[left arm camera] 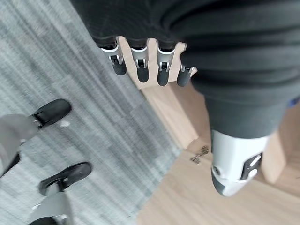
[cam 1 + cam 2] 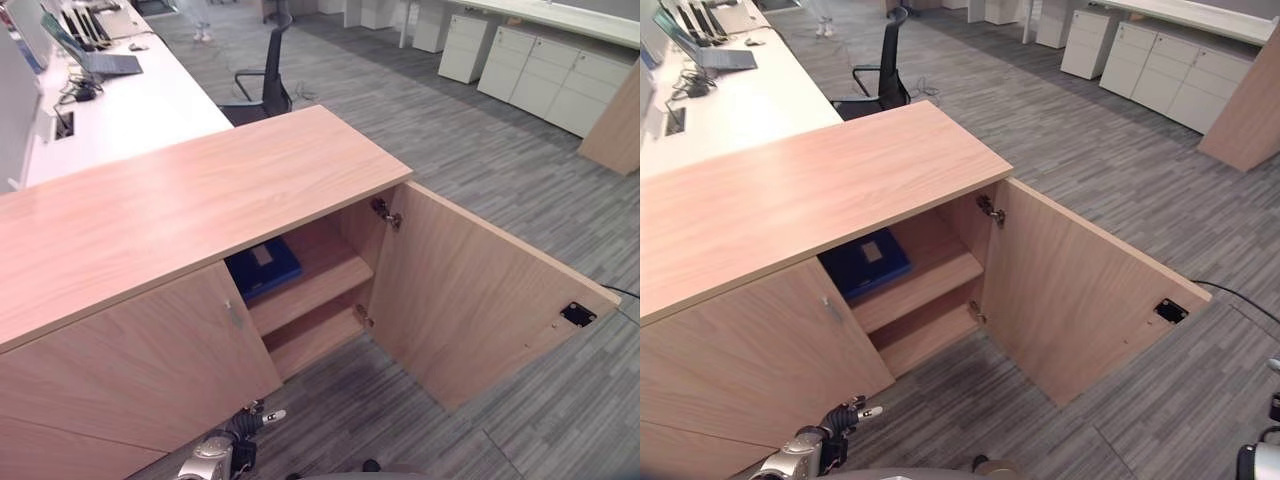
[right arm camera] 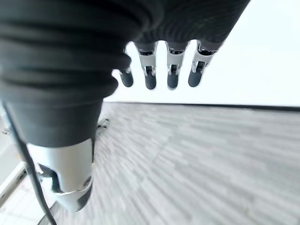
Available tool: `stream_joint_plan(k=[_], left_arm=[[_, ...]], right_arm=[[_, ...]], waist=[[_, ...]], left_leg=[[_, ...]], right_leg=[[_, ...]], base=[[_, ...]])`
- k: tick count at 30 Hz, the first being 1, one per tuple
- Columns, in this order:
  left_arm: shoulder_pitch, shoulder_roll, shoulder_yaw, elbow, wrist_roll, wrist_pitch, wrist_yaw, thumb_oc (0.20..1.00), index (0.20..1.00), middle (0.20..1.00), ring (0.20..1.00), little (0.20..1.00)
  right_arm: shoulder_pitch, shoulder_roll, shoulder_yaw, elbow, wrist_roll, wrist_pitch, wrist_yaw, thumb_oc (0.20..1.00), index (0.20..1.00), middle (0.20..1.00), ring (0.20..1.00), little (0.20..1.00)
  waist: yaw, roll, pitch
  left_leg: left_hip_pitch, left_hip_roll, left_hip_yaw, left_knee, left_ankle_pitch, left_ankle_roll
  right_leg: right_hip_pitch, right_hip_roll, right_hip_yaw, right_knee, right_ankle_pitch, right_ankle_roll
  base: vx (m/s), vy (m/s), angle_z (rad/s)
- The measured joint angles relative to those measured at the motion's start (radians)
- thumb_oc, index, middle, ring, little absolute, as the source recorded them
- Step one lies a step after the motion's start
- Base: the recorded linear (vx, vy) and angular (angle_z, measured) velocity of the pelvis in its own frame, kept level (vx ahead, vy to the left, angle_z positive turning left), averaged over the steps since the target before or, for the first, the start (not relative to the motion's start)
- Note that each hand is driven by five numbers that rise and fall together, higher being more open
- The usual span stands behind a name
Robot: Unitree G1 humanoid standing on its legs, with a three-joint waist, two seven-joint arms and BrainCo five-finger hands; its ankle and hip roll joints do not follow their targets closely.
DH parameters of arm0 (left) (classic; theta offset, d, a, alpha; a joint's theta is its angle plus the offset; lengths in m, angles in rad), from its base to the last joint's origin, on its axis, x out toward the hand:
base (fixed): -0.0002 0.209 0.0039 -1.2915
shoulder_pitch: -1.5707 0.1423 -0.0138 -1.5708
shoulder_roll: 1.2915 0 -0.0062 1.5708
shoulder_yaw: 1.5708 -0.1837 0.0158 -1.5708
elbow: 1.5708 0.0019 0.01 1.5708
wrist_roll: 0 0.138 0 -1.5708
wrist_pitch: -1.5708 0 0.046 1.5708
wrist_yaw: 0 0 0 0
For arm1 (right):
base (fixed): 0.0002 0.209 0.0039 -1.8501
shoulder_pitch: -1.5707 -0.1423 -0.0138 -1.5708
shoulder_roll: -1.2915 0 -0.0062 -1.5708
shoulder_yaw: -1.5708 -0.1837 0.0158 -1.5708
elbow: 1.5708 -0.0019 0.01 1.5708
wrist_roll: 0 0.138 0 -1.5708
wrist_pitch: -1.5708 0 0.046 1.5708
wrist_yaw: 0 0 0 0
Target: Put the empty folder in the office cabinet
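Observation:
The wooden office cabinet [image 2: 180, 195] stands before me with its right door [image 2: 470, 290] swung wide open and its left door [image 2: 150, 365] closed. A blue folder [image 2: 265, 268] lies flat on the upper shelf inside, partly hidden behind the closed door; the lower shelf [image 2: 315, 335] is bare. My left hand [image 2: 845, 418] hangs low in front of the closed door, fingers [image 1: 140, 68] straight and holding nothing. My right hand [image 3: 150, 77] is also open and empty over the carpet, well away from the cabinet.
The open door juts out over the grey carpet to the right. Behind the cabinet are a white desk [image 2: 150, 110] with a laptop [image 2: 105, 62] and a black office chair [image 2: 265, 85]. White drawer units [image 2: 560, 75] line the far right.

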Motion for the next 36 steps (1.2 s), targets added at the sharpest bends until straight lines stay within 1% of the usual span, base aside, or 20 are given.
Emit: stream_joint_plan(k=[1, 2, 3, 4, 5, 8, 11, 14, 18, 24, 27, 28, 32, 36], left_arm=[[0.0, 0.004, 0.016, 0.0, 0.005, -0.001, 0.001, 1.0, 1.0, 1.0, 1.0, 1.0], [-0.003, 0.009, 0.017, -0.001, 0.006, -0.001, 0.003, 1.0, 1.0, 1.0, 1.0, 1.0], [-0.004, 0.011, 0.019, -0.002, 0.006, -0.002, 0.005, 1.0, 1.0, 1.0, 1.0, 1.0], [-0.004, 0.017, 0.023, -0.003, 0.015, -0.004, 0.009, 1.0, 1.0, 1.0, 1.0, 1.0], [-0.006, 0.019, 0.024, -0.003, 0.017, -0.004, 0.011, 1.0, 1.0, 1.0, 1.0, 1.0], [-0.017, 0.014, 0.036, -0.003, 0.031, -0.01, 0.011, 1.0, 1.0, 1.0, 1.0, 1.0], [-0.01, 0.005, 0.034, 0.004, 0.036, -0.009, 0.006, 1.0, 1.0, 1.0, 1.0, 1.0], [-0.011, 0.003, 0.034, 0.005, 0.036, -0.009, 0.005, 1.0, 1.0, 1.0, 1.0, 1.0], [-0.011, 0.004, 0.036, 0.002, 0.037, -0.009, 0.005, 1.0, 1.0, 1.0, 1.0, 1.0], [-0.016, 0.008, 0.045, 0.0, 0.045, -0.009, 0.004, 1.0, 1.0, 1.0, 1.0, 1.0], [-0.018, 0.009, 0.044, 0.006, 0.045, -0.009, 0.003, 1.0, 1.0, 1.0, 1.0, 1.0], [-0.02, 0.009, 0.044, 0.005, 0.045, -0.009, 0.002, 1.0, 1.0, 1.0, 1.0, 1.0], [-0.019, 0.008, 0.044, 0.003, 0.045, -0.008, 0.0, 1.0, 1.0, 1.0, 1.0, 1.0], [-0.02, 0.009, 0.044, 0.004, 0.045, -0.008, 0.001, 1.0, 1.0, 1.0, 1.0, 1.0]], right_arm=[[0.043, 0.047, -0.024, -0.07, 0.0, 0.001, 0.0, 1.0, 1.0, 1.0, 1.0, 1.0], [0.061, 0.064, -0.024, -0.079, 0.0, 0.008, 0.0, 1.0, 1.0, 1.0, 1.0, 1.0], [0.064, 0.064, -0.024, -0.079, 0.0, 0.012, -0.002, 1.0, 1.0, 1.0, 1.0, 1.0], [0.062, 0.056, -0.025, -0.096, -0.002, 0.012, -0.006, 1.0, 1.0, 1.0, 1.0, 1.0], [0.057, 0.046, -0.019, -0.096, -0.006, 0.012, -0.005, 1.0, 1.0, 1.0, 1.0, 1.0], [0.027, 0.011, -0.01, -0.096, -0.01, 0.01, -0.003, 1.0, 1.0, 1.0, 1.0, 1.0], [-0.01, -0.009, -0.009, -0.098, -0.009, 0.01, -0.002, 1.0, 1.0, 1.0, 1.0, 1.0], [-0.033, -0.024, -0.004, -0.128, -0.009, 0.007, -0.002, 1.0, 1.0, 1.0, 1.0, 1.0], [-0.052, -0.025, 0.035, -0.184, -0.009, 0.001, 0.002, 1.0, 1.0, 1.0, 1.0, 1.0], [-0.077, -0.025, 0.068, -0.215, -0.009, 0.0, 0.012, 1.0, 1.0, 1.0, 1.0, 1.0], [-0.171, -0.025, 0.16, -0.221, -0.011, 0.001, 0.025, 1.0, 1.0, 1.0, 1.0, 1.0], [-0.18, -0.028, 0.19, -0.257, -0.014, -0.003, 0.032, 1.0, 1.0, 1.0, 1.0, 1.0], [-0.215, -0.029, 0.221, -0.283, -0.037, -0.016, 0.056, 1.0, 1.0, 1.0, 1.0, 1.0], [-0.227, -0.029, 0.226, -0.276, -0.037, -0.019, 0.064, 1.0, 1.0, 1.0, 1.0, 1.0]], waist=[[-0.005, 0.003, 0.001], [-0.007, 0.012, 0.005], [-0.011, 0.018, 0.01], [-0.029, 0.038, 0.015], [-0.032, 0.046, 0.016], [-0.031, 0.058, 0.025], [-0.031, 0.06, 0.028], [-0.03, 0.063, 0.048], [-0.03, 0.068, 0.066], [-0.029, 0.067, 0.072], [-0.03, 0.068, 0.074], [-0.03, 0.068, 0.075], [-0.025, 0.066, 0.076], [-0.032, 0.054, 0.084]], left_leg=[[0.0, -0.002, 0.0, 0.0, -0.002, 0.003], [0.001, -0.005, 0.002, 0.0, -0.006, 0.008], [0.002, -0.007, 0.003, 0.0, -0.007, 0.01], [0.002, -0.011, 0.002, 0.0, -0.009, 0.013], [0.005, -0.012, 0.002, 0.0, -0.01, 0.014], [0.006, -0.009, 0.002, -0.001, -0.01, 0.014], [0.006, -0.004, 0.002, -0.001, -0.011, 0.011], [0.006, -0.003, 0.0, -0.001, -0.008, 0.007], [0.005, -0.003, 0.001, -0.001, -0.006, 0.006], [0.007, -0.003, -0.002, 0.0, -0.006, 0.006], [0.009, -0.003, -0.006, 0.0, -0.006, 0.006], [0.01, -0.003, -0.005, 0.0, -0.006, 0.006], [0.014, -0.003, -0.005, 0.0, -0.006, 0.006], [0.015, -0.003, 0.013, 0.0, -0.006, 0.006]], right_leg=[[0.001, -0.003, 0.0, -0.002, 0.001, -0.002], [0.006, -0.003, 0.001, -0.01, 0.003, 0.0], [0.01, -0.003, 0.001, -0.017, 0.007, 0.005], [0.015, -0.007, 0.002, -0.025, 0.013, 0.014], [0.023, -0.008, 0.001, -0.035, 0.017, 0.015], [0.03, -0.007, 0.001, -0.055, 0.019, 0.023], [0.03, -0.008, 0.0, -0.056, 0.02, 0.023], [0.027, -0.006, -0.001, -0.05, 0.021, 0.023], [0.024, -0.007, -0.001, -0.05, 0.022, 0.021], [0.041, -0.005, -0.006, -0.07, 0.034, 0.013], [0.066, -0.005, -0.012, -0.112, 0.053, 0.016], [0.071, -0.006, -0.011, -0.125, 0.058, 0.019], [0.083, -0.005, -0.011, -0.141, 0.064, 0.019], [0.076, -0.003, 0.006, -0.14, 0.079, 0.022]], base=[[-0.02, 0.001, -0.04], [-0.03, 0.003, -0.04], [-0.04, -0.011, -0.04], [-0.04, -0.015, -0.01], [-0.04, -0.022, -0.03], [-0.01, -0.006, -0.01], [0.0, 0.0, 0.0], [0.0, 0.0, 0.0], [0.0, 0.0, 0.0], [0.0, -0.006, 0.02], [-0.02, -0.018, 0.04], [0.0, 0.0, 0.0], [0.0, -0.001, -0.01], [-0.01, 0.035, -0.16]])
